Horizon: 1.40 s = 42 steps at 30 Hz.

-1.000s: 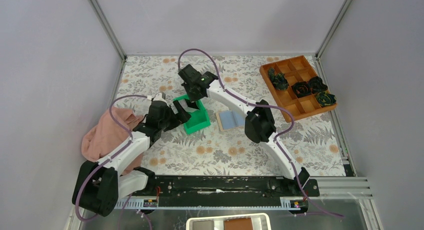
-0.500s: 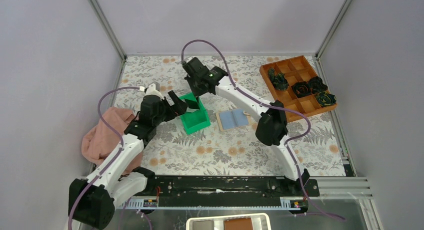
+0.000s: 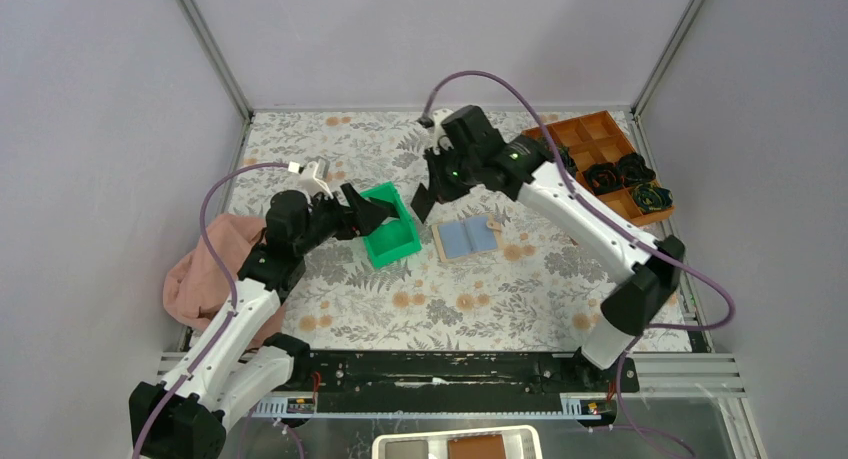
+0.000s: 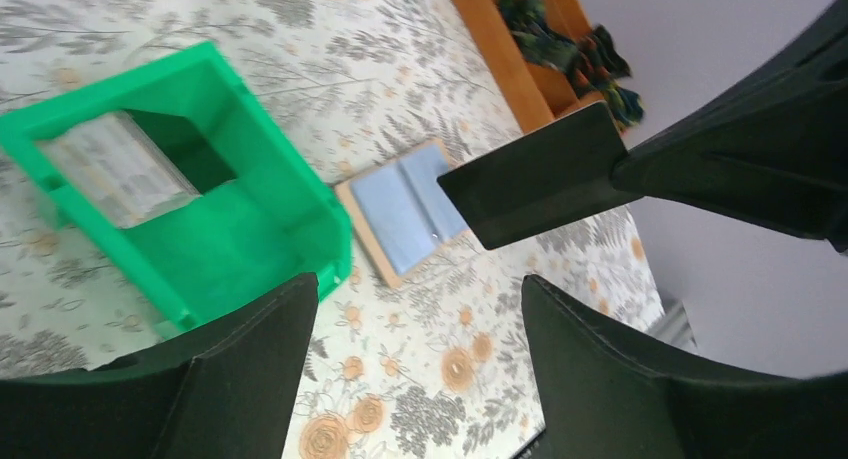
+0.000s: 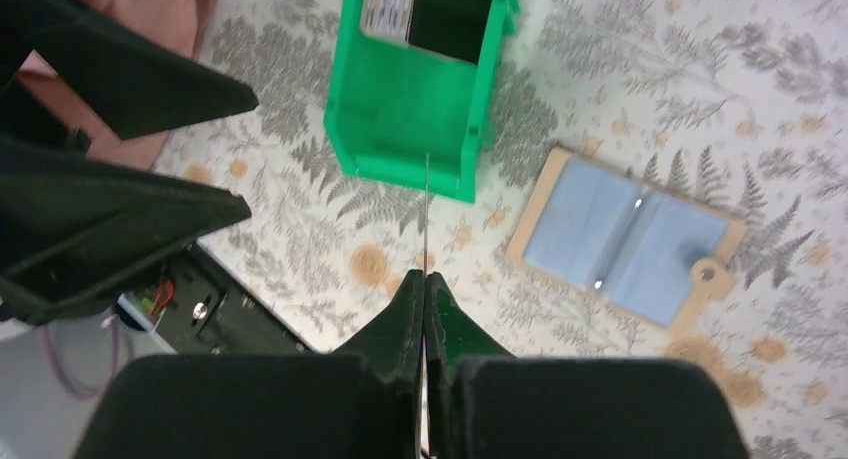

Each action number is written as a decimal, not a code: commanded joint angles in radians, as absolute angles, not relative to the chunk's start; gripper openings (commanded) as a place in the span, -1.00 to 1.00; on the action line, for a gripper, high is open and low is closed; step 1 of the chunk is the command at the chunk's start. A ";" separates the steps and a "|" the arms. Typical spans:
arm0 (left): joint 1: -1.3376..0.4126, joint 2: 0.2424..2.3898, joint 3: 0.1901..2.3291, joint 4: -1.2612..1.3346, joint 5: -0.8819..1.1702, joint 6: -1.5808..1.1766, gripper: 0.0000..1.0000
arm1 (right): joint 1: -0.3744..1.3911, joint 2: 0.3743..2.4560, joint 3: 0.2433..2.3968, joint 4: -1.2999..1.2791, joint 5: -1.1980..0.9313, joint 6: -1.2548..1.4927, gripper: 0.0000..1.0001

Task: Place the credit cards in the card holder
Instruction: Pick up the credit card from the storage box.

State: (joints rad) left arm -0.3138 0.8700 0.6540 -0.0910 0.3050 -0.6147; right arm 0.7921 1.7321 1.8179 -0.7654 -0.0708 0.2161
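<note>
Black credit card hanging pinched in right gripper, centre frame, between green tray and open card holder; left gripper standing spread. Likely needing card levelled, edge aligned with pocket.

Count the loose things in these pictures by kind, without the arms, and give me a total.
Green tray: 1
Card holder: 1
Credit card, in the right gripper: 1
Orange-brown box: 1
Dark rosettes in view: 4 (the right arm may hide more)
Pink cloth: 1
Total: 9. The pale stack in the tray is too blurred to count.
</note>
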 commanded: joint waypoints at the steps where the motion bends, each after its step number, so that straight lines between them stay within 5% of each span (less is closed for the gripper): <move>1: -0.319 0.870 0.669 0.008 0.515 -0.613 0.60 | 0.761 1.593 1.666 -0.739 -0.277 0.241 -1.00; 14: -0.319 0.930 0.691 0.006 0.739 -0.607 0.46 | 0.700 1.444 1.414 -0.594 -0.594 0.373 -1.00; 33: -0.319 1.063 0.671 0.110 0.873 -0.631 0.37 | 0.579 1.593 1.396 -0.478 -0.931 0.423 -1.00; 42: -0.321 1.130 0.674 0.176 0.928 -0.662 0.13 | 0.568 1.640 1.388 -0.420 -0.993 0.456 -1.00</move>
